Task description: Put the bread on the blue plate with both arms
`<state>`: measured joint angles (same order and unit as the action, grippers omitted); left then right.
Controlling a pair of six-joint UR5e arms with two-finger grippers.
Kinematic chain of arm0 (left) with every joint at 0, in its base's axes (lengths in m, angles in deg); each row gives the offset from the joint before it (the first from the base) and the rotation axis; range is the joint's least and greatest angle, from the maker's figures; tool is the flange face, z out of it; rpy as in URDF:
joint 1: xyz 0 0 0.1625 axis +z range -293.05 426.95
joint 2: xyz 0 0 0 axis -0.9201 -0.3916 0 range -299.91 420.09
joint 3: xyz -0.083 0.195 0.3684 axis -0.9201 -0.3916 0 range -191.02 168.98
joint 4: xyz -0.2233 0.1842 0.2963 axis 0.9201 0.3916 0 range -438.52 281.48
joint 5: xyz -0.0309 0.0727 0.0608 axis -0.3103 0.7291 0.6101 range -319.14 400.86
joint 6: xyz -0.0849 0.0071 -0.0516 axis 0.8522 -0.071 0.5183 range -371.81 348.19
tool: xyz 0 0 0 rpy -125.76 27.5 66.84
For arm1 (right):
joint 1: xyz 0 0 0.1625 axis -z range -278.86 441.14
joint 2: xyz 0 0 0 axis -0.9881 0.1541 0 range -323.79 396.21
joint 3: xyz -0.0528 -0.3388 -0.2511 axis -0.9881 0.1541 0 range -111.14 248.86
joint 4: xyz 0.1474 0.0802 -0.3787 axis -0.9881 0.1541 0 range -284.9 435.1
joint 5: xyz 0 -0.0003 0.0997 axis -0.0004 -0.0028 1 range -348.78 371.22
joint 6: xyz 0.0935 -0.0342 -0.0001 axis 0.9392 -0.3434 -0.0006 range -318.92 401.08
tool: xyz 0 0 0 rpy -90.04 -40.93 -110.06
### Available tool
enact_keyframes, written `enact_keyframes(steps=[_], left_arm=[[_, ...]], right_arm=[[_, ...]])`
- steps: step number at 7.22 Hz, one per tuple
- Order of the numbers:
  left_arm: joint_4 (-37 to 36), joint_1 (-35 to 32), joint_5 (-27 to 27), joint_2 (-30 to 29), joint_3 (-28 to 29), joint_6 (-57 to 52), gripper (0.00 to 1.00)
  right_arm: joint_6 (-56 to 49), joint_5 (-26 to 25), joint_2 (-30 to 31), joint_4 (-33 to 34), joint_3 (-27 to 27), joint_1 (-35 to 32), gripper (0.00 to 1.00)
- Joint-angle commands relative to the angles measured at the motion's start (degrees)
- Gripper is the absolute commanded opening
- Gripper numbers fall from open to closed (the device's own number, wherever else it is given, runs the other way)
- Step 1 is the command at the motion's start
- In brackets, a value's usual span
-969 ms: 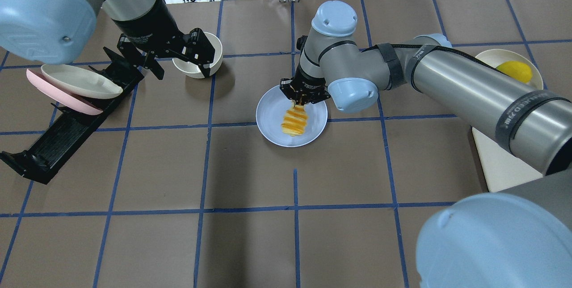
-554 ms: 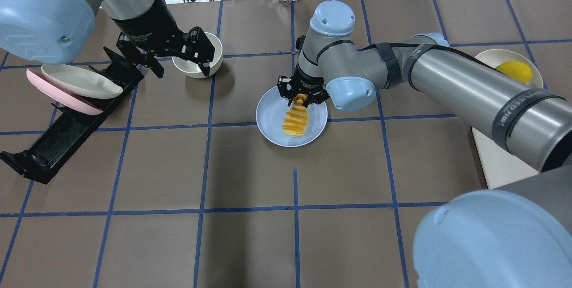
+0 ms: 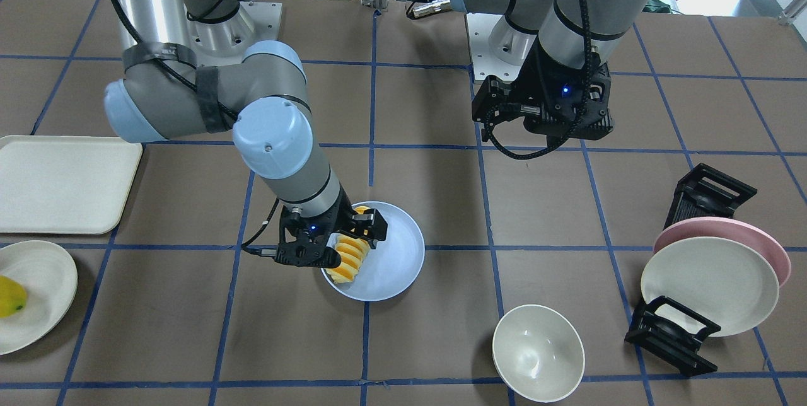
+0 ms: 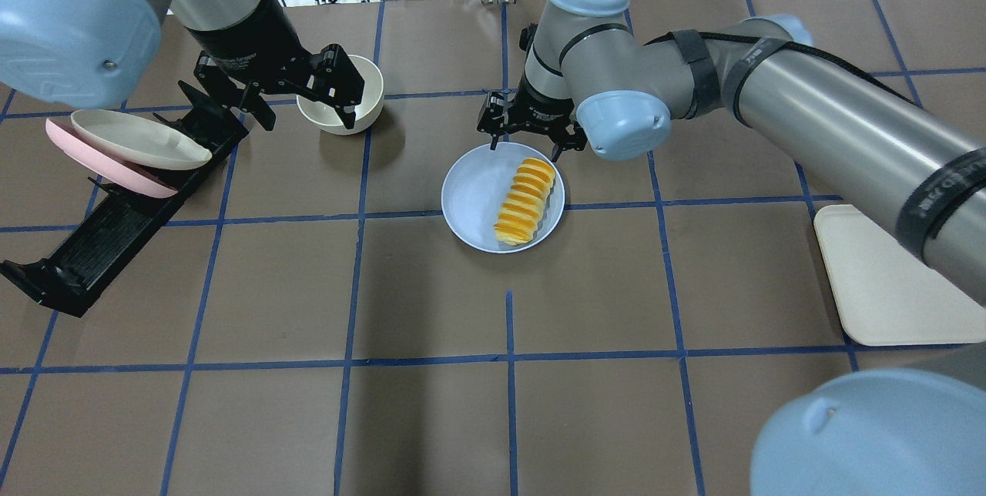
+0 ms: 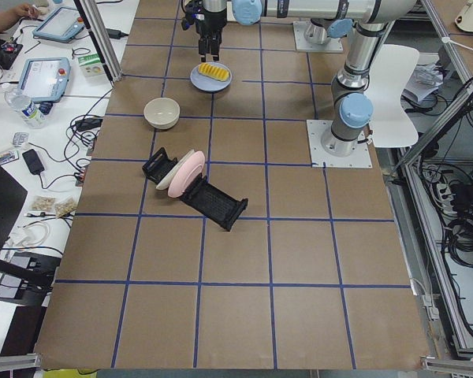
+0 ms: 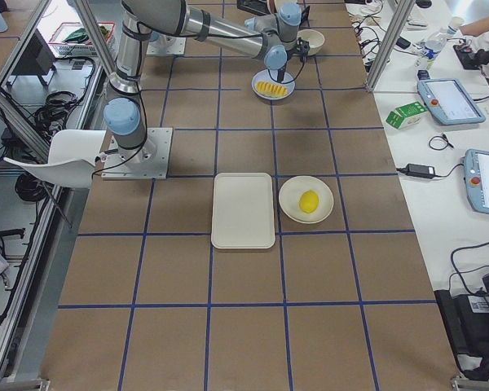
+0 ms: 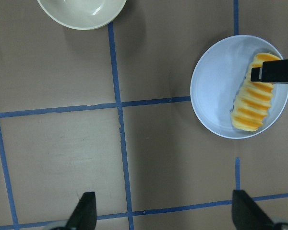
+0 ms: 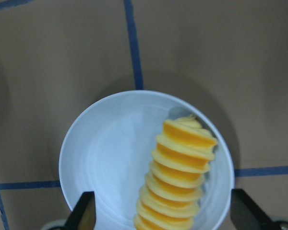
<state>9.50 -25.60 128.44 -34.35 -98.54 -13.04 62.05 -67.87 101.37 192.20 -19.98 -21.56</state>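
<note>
The bread (image 4: 525,199) lies flat on the blue plate (image 4: 474,188) at the table's middle, toward the plate's right side. My right gripper (image 4: 528,130) is open and empty, above the bread. In the right wrist view the bread (image 8: 177,172) and plate (image 8: 105,158) lie below, between the spread fingertips (image 8: 84,213). In the front view the right gripper (image 3: 331,243) hangs over the bread (image 3: 350,255). My left gripper (image 4: 289,99) is open and empty, high beside the bowl. The left wrist view also shows the plate (image 7: 216,91).
A cream bowl (image 4: 341,103) stands to one side of the left gripper. A black rack (image 4: 115,226) holds a pink plate and a cream plate (image 4: 131,140) at the left. A cream tray (image 4: 886,280) lies right. A cream plate with a yellow fruit (image 3: 9,295) sits beyond it.
My right gripper has let go of the bread, opened wider and pulled up and back from the plate. The bread now lies flat. The left arm barely moved.
</note>
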Motion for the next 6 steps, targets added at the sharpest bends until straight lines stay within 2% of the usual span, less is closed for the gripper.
enact_keyframes(steps=[1,3,4,6], left_arm=[[0.0,0.6,2.3,0.5,1.6,1.4,1.00],[0.6,0.0,4.9,0.3,2.2,1.5,1.00],[0.3,0.0,4.3,0.3,1.7,2.0,1.00],[0.0,0.1,4.3,0.1,1.7,1.9,1.00]], right_arm=[[-10.7,-5.7,6.0,-16.1,6.3,7.0,1.00],[-18.8,-6.5,14.9,-24.3,7.0,12.2,1.00],[-22.0,-6.6,20.1,-28.6,6.5,13.5,1.00],[-24.3,-6.2,19.7,-27.9,5.4,14.4,1.00]])
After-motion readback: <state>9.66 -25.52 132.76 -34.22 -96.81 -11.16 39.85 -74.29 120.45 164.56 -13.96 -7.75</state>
